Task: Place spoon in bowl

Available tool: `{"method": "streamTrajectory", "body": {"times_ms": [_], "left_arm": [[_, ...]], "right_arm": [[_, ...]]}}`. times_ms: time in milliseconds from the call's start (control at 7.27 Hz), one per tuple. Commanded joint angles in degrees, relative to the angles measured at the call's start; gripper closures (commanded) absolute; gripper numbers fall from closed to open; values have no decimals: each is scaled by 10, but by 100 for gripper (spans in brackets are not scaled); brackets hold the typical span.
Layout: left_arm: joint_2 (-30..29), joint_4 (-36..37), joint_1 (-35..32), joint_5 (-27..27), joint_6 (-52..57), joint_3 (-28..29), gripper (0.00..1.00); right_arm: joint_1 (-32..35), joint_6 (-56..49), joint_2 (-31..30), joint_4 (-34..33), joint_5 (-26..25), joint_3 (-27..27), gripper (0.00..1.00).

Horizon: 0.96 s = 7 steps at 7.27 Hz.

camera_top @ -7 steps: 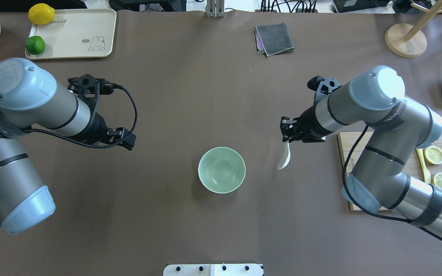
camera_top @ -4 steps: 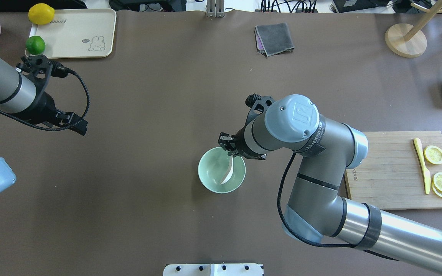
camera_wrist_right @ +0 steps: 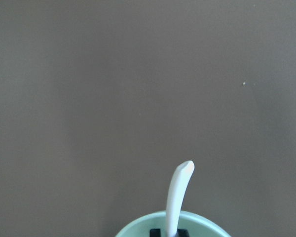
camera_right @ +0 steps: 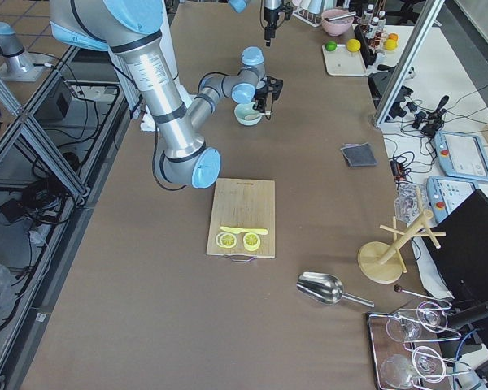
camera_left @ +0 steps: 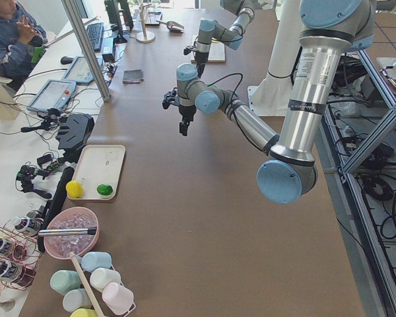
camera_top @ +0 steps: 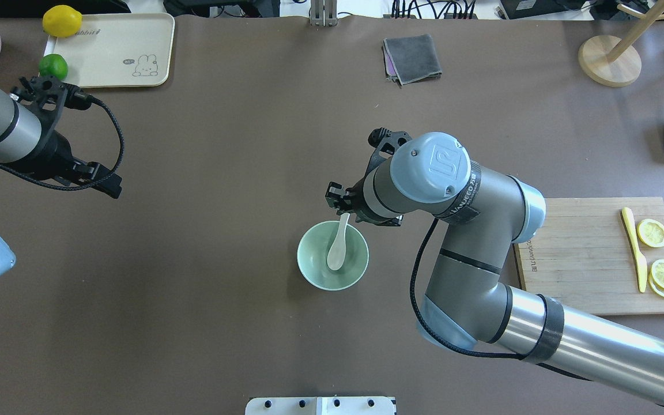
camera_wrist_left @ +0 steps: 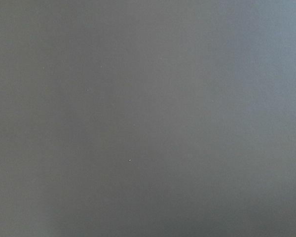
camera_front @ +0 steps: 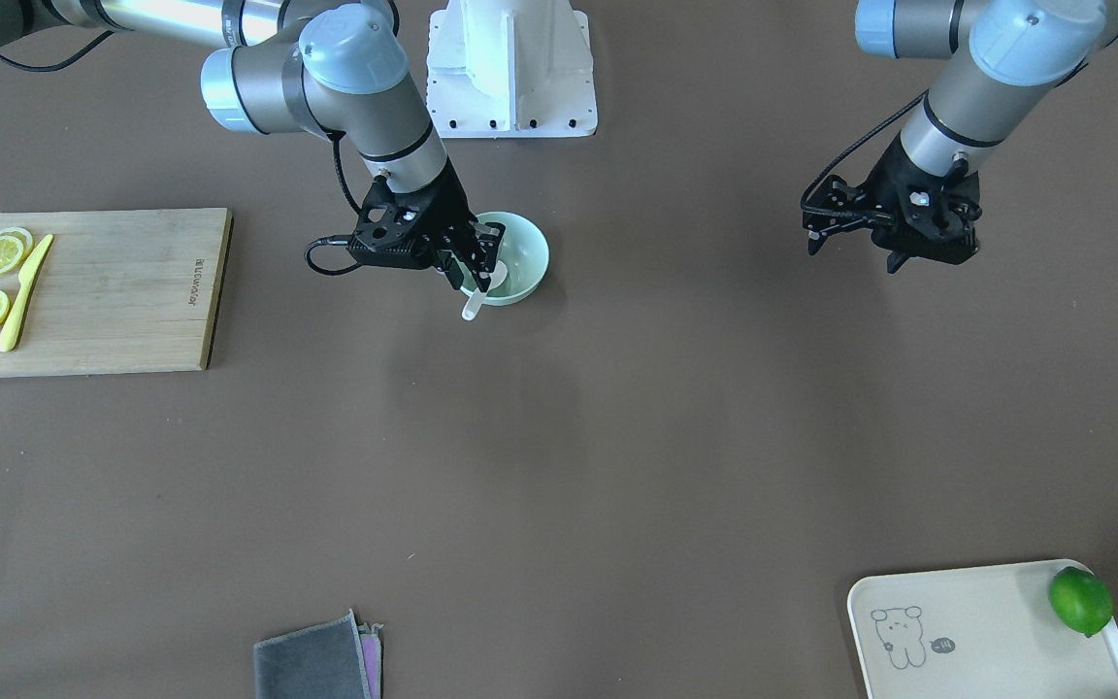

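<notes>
The pale green bowl stands at the table's middle; it also shows in the front view and in the right wrist view. The white spoon has its scoop down inside the bowl. Its handle slants up over the far rim. My right gripper hangs over that rim. In the right wrist view its black fingertips sit close on both sides of the handle, opening to let it go. My left gripper hovers far to the left, open and empty.
A cream tray with a lemon and a lime lies far left. A grey cloth lies at the back. A cutting board with a yellow knife lies to the right.
My right arm carried the spoon left to the bowl. The scoop now sits in the bowl with the handle tipped toward the far rim. My left arm pulled back to the left.
</notes>
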Motion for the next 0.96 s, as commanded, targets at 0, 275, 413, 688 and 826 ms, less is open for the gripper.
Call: {"method": "streamTrajectory", "body": {"times_ms": [0,275,413,688,826], "left_arm": [[3,3,-24,1,32,8,3],[68,3,-100,-15,154,9,3],[102,4,-160,-39,251,18,3],[126,5,-256,-88,394,69,3],[127,5,-292,-89,442,100,3]], "right_arm": [[65,-38,-62,-1,90,37,0],[166,-218,-219,-1,176,117,0],[240,-314,-281,2,222,119,0],[399,-555,-381,-9,282,102,0],[465,-670,-398,-48,287,89,0]]}}
